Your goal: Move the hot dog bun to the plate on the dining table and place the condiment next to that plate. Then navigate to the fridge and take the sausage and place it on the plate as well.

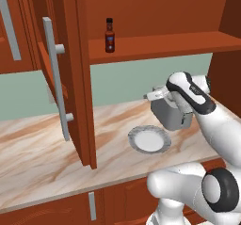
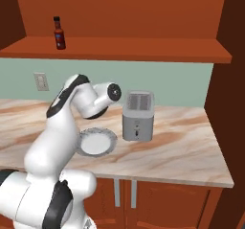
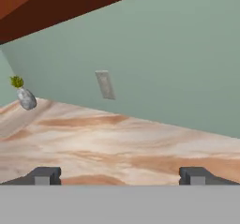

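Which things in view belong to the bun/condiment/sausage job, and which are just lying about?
Job:
- condiment, upright on the open wooden shelf
- claw, open, empty, facing the green wall over the counter

Lying about:
- toaster
- white plate with speckled grey rim
- small potted plant
- wall outlet
- open cabinet door

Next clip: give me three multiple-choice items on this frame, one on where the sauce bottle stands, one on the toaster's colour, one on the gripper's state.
1. Where is the condiment?
A. on the cabinet shelf
B. on the counter
C. in the gripper

2. What colour is the toaster?
A. red
B. grey
C. blue

3. The gripper is:
A. shut on the bottle
B. shut, empty
C. open

Answers: 1 A, it stands upright on the wooden shelf above the counter; 2 B, its body is grey; 3 C, the hand view shows the fingertips wide apart with nothing between.
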{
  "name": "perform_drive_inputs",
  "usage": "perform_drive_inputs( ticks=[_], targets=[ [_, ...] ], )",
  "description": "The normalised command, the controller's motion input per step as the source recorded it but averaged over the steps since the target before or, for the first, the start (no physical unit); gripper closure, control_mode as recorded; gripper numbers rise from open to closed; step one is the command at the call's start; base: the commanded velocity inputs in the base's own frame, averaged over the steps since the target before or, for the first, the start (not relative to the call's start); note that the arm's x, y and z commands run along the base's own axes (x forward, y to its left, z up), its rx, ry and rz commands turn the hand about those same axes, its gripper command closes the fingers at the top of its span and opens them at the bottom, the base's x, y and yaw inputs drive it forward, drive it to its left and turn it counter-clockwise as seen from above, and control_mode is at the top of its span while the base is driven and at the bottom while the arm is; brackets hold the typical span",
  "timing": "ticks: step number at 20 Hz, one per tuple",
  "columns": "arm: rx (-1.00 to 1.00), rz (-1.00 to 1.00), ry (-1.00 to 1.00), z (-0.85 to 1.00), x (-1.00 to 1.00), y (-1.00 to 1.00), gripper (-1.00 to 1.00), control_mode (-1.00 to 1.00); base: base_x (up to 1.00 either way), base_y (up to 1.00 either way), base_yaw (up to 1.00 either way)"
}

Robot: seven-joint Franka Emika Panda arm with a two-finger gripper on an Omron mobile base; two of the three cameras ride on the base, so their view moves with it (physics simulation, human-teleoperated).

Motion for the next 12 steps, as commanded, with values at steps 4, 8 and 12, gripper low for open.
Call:
perform_drive_inputs(
  ticks=[4, 8, 12],
  targets=[
    [0.26, 0.13, -0.22, 0.75, 0.57, 0.0, -1.0, -1.0, 0.0, 0.0, 0.0],
    [0.06, 0.08, -0.16, 0.97, 0.3, 0.0, -1.0, -1.0, 0.0, 0.0, 0.0],
    [0.0, 0.05, -0.09, 1.0, 0.04, 0.18, -1.0, -1.0, 0.0, 0.0, 0.0]
  ],
)
